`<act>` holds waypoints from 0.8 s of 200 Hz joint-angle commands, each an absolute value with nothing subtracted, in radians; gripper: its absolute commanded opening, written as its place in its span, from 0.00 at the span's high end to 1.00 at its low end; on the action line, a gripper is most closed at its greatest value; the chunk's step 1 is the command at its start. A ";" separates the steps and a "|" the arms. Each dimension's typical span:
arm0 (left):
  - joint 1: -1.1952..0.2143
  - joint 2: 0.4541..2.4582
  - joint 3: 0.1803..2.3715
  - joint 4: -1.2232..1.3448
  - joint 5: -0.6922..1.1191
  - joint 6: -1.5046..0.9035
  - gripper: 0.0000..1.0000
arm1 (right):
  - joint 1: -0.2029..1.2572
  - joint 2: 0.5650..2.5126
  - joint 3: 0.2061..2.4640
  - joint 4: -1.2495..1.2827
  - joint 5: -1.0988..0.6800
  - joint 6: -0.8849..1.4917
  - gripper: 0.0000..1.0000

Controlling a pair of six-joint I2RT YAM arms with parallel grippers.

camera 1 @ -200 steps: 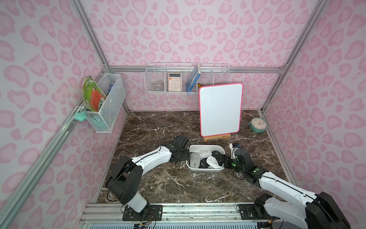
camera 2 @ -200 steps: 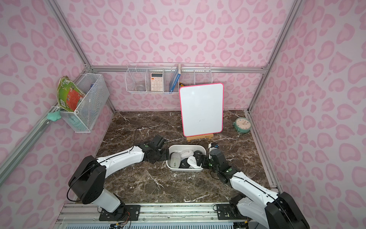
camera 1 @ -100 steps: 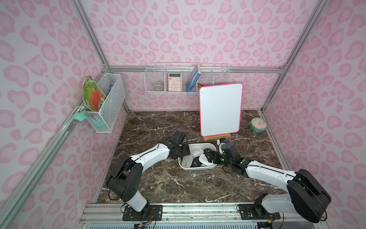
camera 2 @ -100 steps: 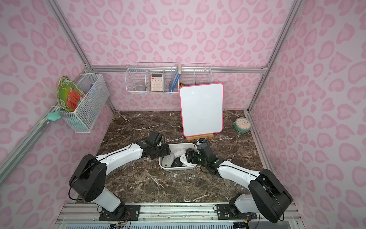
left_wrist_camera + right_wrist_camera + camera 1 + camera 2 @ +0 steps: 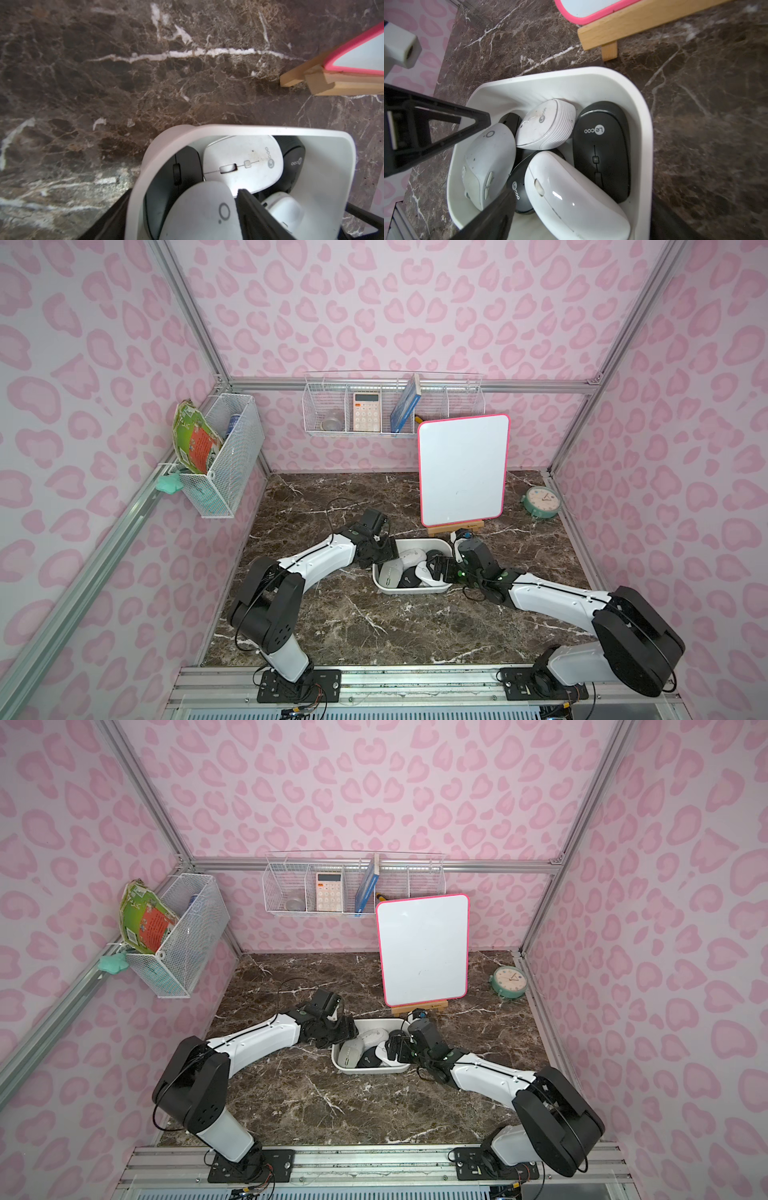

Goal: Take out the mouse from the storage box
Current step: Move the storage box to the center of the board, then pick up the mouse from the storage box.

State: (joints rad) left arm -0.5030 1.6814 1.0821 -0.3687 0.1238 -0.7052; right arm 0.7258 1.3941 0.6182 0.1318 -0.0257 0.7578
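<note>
- In both top views the storage box (image 5: pixel 407 590) lies at 6 o'clock of the whiteboard (image 5: pixel 463 468), with mice (image 5: pixel 390 572) piled inside. The left gripper (image 5: pixel 387 556) is at its 9 o'clock end, and the right gripper (image 5: pixel 435 569) reaches in from 3 o'clock. Since a second ago the box has slid toward 9 o'clock, and the right gripper has come in from the box's end to over the mice.
- Left wrist: one finger (image 5: pixel 110 218) is outside the box wall and the other is inside against the grey-white mouse (image 5: pixel 199 212). The jaws are apart; I cannot tell whether they clamp.
- Right wrist: the jaws are spread wide around the grey-white mouse (image 5: pixel 571 197), which is still in the box and not pinched. The step in hand looks like the reach. The next move calls for drawing back out of the box, leaving that mouse inside.
</note>
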 commanded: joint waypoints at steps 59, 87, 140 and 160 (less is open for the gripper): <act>-0.503 1.650 1.149 -0.497 0.010 -0.677 0.14 | 0.722 1.294 0.612 0.023 0.108 0.724 0.01; -0.503 1.556 1.117 -0.589 -0.078 -0.645 0.11 | 0.668 1.208 0.571 0.004 0.095 0.685 0.01; -0.575 1.435 1.134 -0.704 -0.019 -0.529 0.11 | 0.645 1.036 0.474 0.033 0.134 0.634 0.01; -0.640 1.477 1.185 -0.752 -0.029 -0.516 0.11 | 0.644 0.993 0.455 0.035 0.143 0.635 0.01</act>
State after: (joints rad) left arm -0.5873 1.4464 1.1412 -0.6674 -0.0322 -0.5709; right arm 0.6437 1.0306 0.4702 0.0238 0.1143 0.6575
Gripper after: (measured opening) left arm 0.891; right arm 0.990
